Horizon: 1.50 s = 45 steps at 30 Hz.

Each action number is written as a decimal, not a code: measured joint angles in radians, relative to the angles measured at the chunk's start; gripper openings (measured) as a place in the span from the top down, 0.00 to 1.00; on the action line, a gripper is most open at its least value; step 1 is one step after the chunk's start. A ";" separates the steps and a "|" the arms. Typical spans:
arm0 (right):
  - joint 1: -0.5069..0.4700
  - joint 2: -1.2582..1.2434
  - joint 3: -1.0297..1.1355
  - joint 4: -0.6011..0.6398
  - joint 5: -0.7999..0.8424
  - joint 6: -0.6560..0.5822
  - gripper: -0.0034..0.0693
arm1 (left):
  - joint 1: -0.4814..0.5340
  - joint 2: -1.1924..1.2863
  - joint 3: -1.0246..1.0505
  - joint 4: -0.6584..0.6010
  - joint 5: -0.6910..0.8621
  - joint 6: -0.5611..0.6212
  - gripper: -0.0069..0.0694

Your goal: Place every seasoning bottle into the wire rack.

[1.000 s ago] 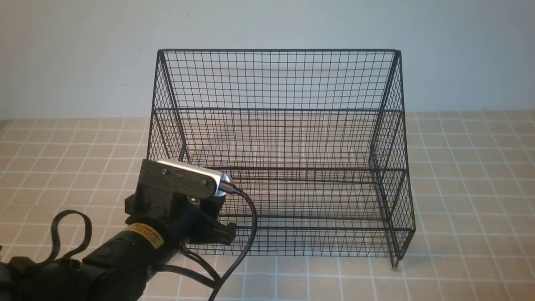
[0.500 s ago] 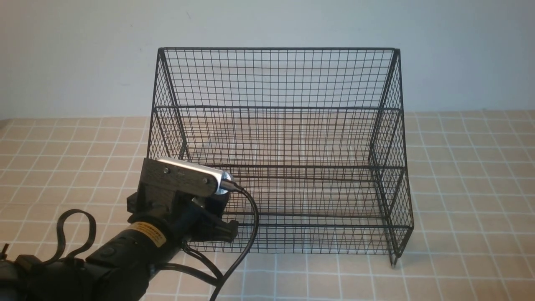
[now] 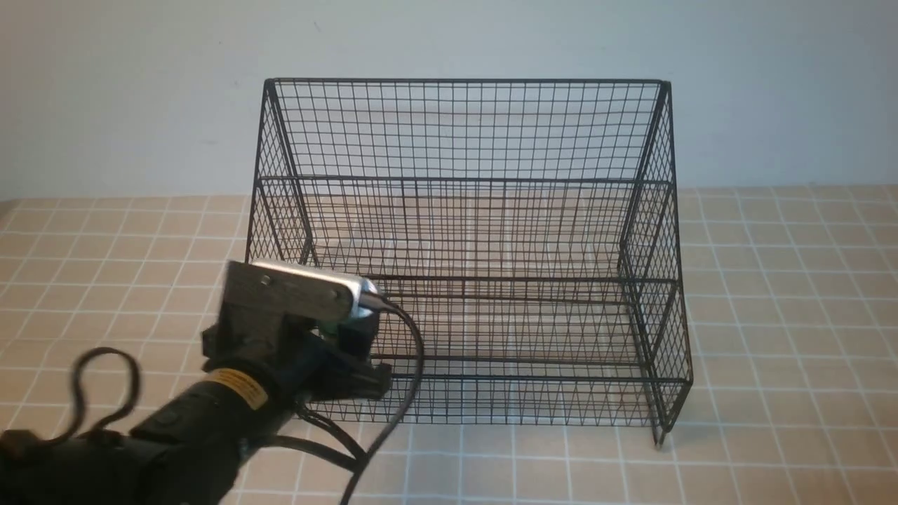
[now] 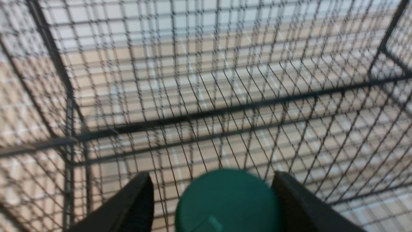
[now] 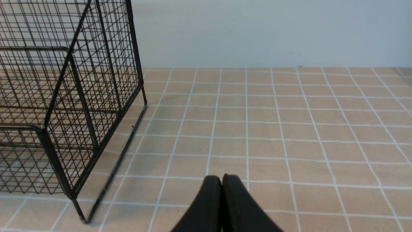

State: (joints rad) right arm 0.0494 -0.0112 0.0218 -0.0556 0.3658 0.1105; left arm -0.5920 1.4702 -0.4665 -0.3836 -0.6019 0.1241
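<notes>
The left gripper (image 4: 212,176) has its fingers spread to either side of the seasoning bottle (image 4: 225,203), with a gap showing beside the green cap, so it seems to be let go. The bottle stands at the near left end of the wire rack (image 3: 463,133), apparently on the lowest tier. The right gripper (image 5: 222,178) is pressed together and empty, right of the rack. Placement looks nearly done, with only pulling clear left; no other bottle shows.

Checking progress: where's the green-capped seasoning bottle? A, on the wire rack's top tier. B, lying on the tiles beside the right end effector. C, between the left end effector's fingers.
C: the left wrist view shows the seasoning bottle between the fingers of the left end effector.
</notes>
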 joint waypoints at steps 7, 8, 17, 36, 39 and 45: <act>0.000 0.000 0.000 0.000 0.000 0.000 0.97 | 0.000 -0.255 0.003 -0.002 0.198 0.045 0.43; 0.000 0.000 0.000 0.000 0.000 0.000 0.97 | 0.000 -0.306 0.004 -0.002 0.255 0.062 0.47; 0.000 0.000 0.000 0.000 0.000 0.000 0.97 | 0.000 -0.683 0.006 0.000 0.718 0.097 0.89; 0.000 0.000 0.000 -0.001 0.000 0.000 0.97 | 0.019 -1.151 0.008 0.106 1.058 0.016 0.92; 0.000 0.000 0.000 -0.001 0.000 0.000 0.97 | 0.019 -1.151 0.008 0.108 1.066 0.016 0.92; 0.000 0.000 0.000 -0.001 0.000 0.000 0.97 | 0.020 -1.151 0.008 0.144 1.024 0.015 0.92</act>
State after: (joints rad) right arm 0.0494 -0.0112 0.0218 -0.0565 0.3658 0.1105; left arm -0.5724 0.3193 -0.4581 -0.2393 0.4218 0.1395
